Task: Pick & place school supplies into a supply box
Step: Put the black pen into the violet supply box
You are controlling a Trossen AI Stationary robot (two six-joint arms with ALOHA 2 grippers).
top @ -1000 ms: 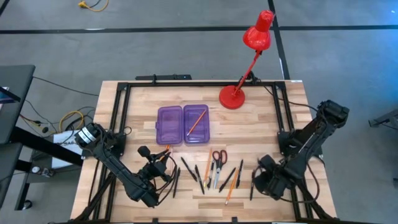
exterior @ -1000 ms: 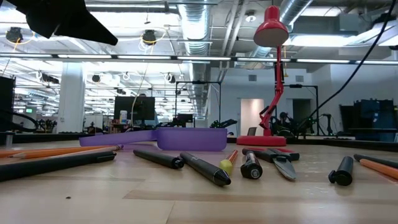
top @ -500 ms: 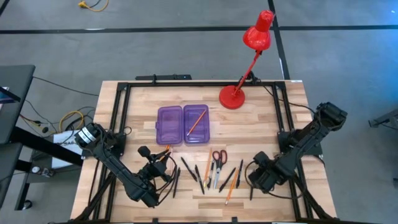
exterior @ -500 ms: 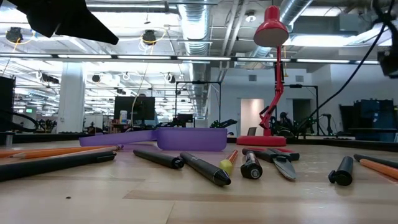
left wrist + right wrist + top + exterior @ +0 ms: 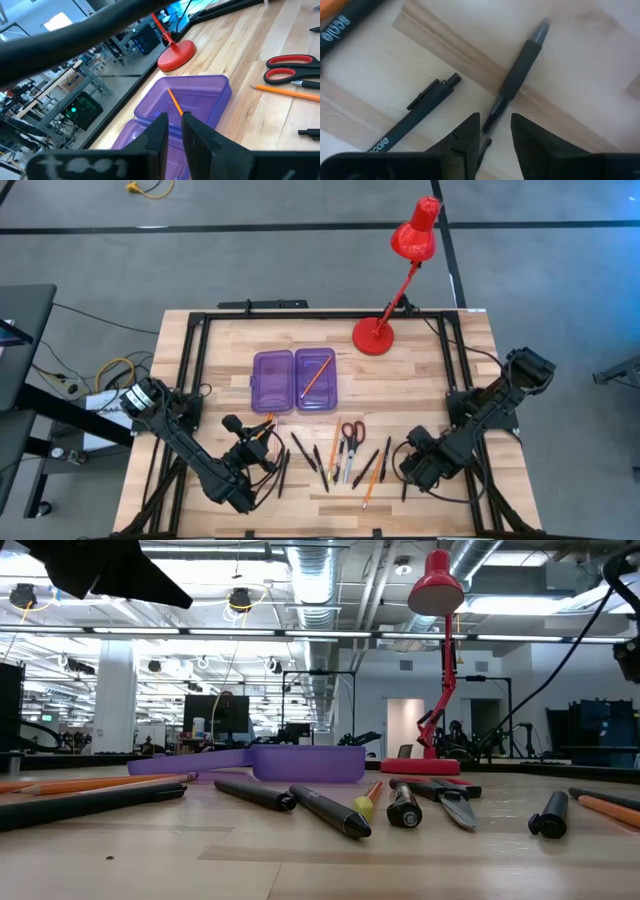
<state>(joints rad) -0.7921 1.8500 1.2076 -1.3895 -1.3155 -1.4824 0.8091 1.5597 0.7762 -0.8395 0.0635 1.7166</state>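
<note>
The purple supply box [image 5: 293, 380] lies open on the table with one orange pencil [image 5: 316, 375] in its right half [image 5: 200, 95]. Black pens [image 5: 312, 452], orange pencils [image 5: 372, 478] and red-handled scissors [image 5: 349, 432] lie loose near the front. My right gripper [image 5: 495, 122] points down, open, above the rightmost black pen [image 5: 520, 65]. Its fingers stand on either side of that pen's thin end without touching it. My left gripper [image 5: 174, 120] hovers front left, aimed at the box. Its fingers are a narrow gap apart with nothing between them.
A red desk lamp stands with its base [image 5: 372, 335] at the far right of the table, and its head reaches beyond the far edge. A black frame rail [image 5: 190, 360] runs round the tabletop. Another orange pencil [image 5: 100, 782] and a black pen [image 5: 90, 802] lie under my left arm.
My right gripper has come down and shifted a little toward the table's left, over the rightmost pens, and its wrist has turned slightly. The gap between its fingers is unchanged. Nothing on the table has moved.
</note>
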